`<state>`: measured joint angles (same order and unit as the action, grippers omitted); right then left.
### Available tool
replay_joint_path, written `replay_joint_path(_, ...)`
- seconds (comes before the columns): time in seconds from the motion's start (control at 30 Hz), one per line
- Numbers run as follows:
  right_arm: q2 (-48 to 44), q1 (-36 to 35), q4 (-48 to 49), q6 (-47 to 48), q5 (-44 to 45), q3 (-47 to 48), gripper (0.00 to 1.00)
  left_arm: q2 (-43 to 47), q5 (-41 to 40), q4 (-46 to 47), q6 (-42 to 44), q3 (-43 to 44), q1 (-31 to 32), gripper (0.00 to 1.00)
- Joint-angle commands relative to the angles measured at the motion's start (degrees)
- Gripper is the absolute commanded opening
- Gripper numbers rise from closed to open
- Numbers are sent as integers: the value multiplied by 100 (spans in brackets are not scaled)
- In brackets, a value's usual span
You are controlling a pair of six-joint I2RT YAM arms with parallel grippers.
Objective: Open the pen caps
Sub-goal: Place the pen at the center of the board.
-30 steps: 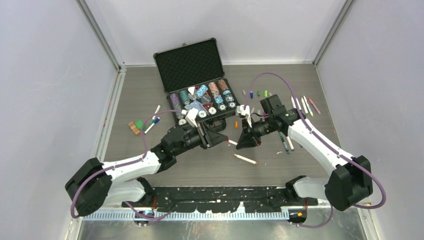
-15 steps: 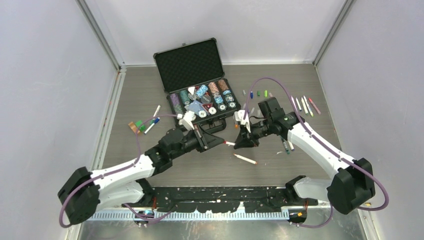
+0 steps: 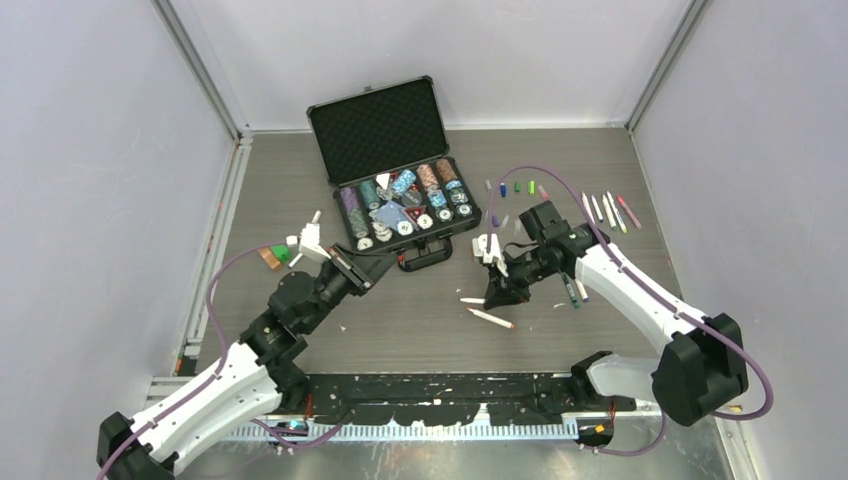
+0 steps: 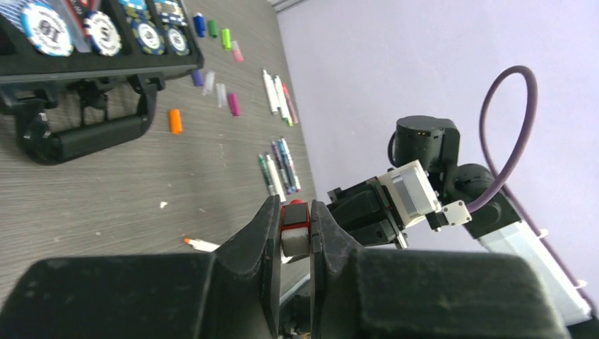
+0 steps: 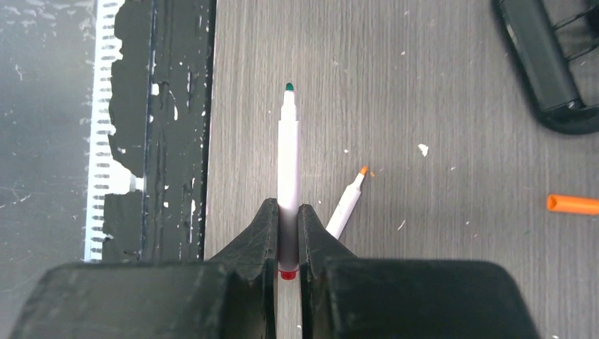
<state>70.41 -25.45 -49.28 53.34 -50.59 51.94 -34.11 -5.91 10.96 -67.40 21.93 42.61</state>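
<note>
My left gripper (image 4: 295, 212) is shut on a short pen cap (image 4: 295, 229), red with a white part, held above the table. From above, the left gripper (image 3: 378, 261) hovers near the case handle. The right gripper (image 5: 287, 212) is shut on a white pen (image 5: 288, 155) with a bare dark tip and a red rear end. That pen (image 3: 471, 300) sticks out leftward from the right gripper (image 3: 493, 296). A gap separates the two grippers. More pen caps (image 3: 517, 187) lie in a row at the back. Another uncapped pen (image 3: 491, 318) with an orange tip lies near the front.
An open black case (image 3: 380, 130) with poker chips stands at the back centre. An orange cap (image 3: 472, 249) lies by its handle. Pens lie at the far right (image 3: 606, 210) and beside the right arm (image 3: 570, 288). A few pens and caps sit at the left (image 3: 282, 252).
The left arm has drawn back to the left with the cap shut in its jaws, parting it from the pen. The right gripper kept the pen and shifted slightly nearer.
</note>
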Motion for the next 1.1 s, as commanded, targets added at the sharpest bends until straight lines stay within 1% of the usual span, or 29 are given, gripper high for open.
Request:
replay_joint_path(0.0, 275, 24, -377, 227, 287, 145, 0, 109, -192, -642, 499, 158, -42, 0)
replay_joint_path(0.07, 476, 83, -418, 216, 529, 189, 1, 104, -154, -890, 628, 247, -42, 0)
replay_joint_path(0.17, 668, 141, -313, 44, 790, 187, 0, 125, -91, -1020, 723, 240, -51, 0)
replay_joint_path(0.4, 1146, 146, -69, -155, 1545, 90, 1, 197, -33, -1005, 703, 20, -51, 0)
replay_joint_path(0.53, 1564, 147, 65, -456, 1851, 164, 0, 271, -33, -1007, 706, -60, -59, 0)
replay_joint_path(0.7, 1755, 157, 366, -821, 2167, 158, 1, 311, 5, -984, 700, -148, -60, 0)
replay_joint_path(0.87, 1949, 180, 467, -913, 2347, 126, 5, 191, 125, -831, 652, -232, -60, 0)
replay_joint_path(1.0, 2219, 182, 313, -911, 2439, 237, 8, 63, 218, -705, 619, -254, -60, 0)
replay_joint_path(1.07, 2309, 182, 273, -913, 2448, 269, 11, 25, 243, -661, 614, -252, -60, 0)
